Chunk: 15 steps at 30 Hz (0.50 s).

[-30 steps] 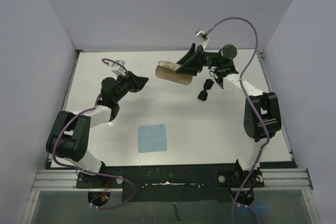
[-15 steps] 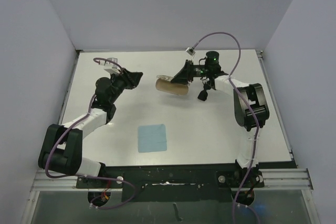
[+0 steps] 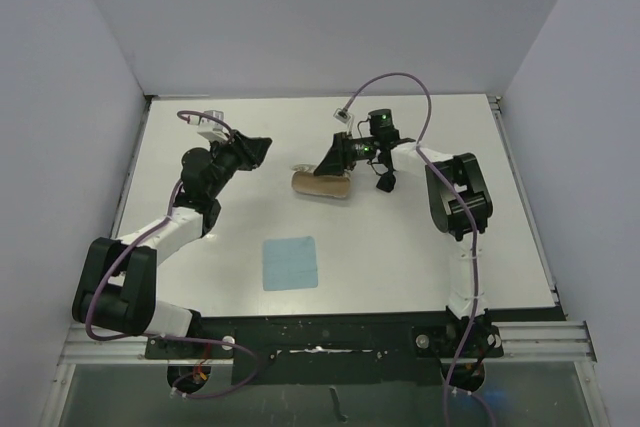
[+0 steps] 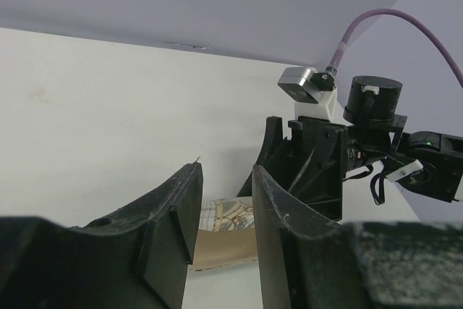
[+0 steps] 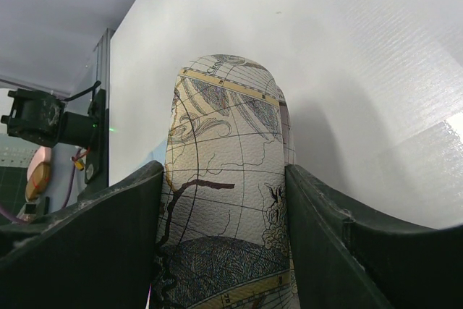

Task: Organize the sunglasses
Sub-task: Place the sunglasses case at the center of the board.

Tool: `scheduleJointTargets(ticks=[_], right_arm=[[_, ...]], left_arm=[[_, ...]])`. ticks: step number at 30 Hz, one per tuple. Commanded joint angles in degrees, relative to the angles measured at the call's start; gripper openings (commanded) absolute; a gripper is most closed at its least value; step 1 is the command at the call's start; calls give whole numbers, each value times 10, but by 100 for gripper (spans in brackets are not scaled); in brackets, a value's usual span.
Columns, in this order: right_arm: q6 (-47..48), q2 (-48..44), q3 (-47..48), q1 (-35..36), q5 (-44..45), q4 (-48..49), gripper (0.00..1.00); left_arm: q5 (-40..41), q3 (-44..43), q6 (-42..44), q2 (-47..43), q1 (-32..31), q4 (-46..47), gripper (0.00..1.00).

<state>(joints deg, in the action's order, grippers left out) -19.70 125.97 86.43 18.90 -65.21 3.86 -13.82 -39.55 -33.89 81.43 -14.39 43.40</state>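
Blue cloth [image 3: 290, 263] is lying nearest; beyond, the right gripper [image 3: 328, 169] is clamping the marbled case [image 3: 315, 187], the sunglasses [image 3: 385, 182] lying just right of it on the table [image 3: 420, 247], nearer this arm; the left gripper [image 3: 260, 149], slightly apart, is hovering empty.

Right arm [image 3: 455, 197] has white links, black joints, purple cable [image 3: 400, 76], black hand [image 3: 329, 168], seemingly 1 green light [image 4: 427, 137].

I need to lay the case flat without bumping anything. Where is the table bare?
Bare: the middle, between blue cloth and case; also the near right, between cloth and right arm. Crowded: around the case, gripped by the right tool, sunglasses just right of it, left tool open to its left.
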Motion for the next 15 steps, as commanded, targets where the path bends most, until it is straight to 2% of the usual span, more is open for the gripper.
scheduleJointTargets(ticks=[1,15], right_arm=[[42,8,43,10,0,-41,2],[74,61,101,21,6,-101,5]], left_arm=[[-9,0,-4,-6,2,21,33],[-17,-3,-7,0,2,22,33]])
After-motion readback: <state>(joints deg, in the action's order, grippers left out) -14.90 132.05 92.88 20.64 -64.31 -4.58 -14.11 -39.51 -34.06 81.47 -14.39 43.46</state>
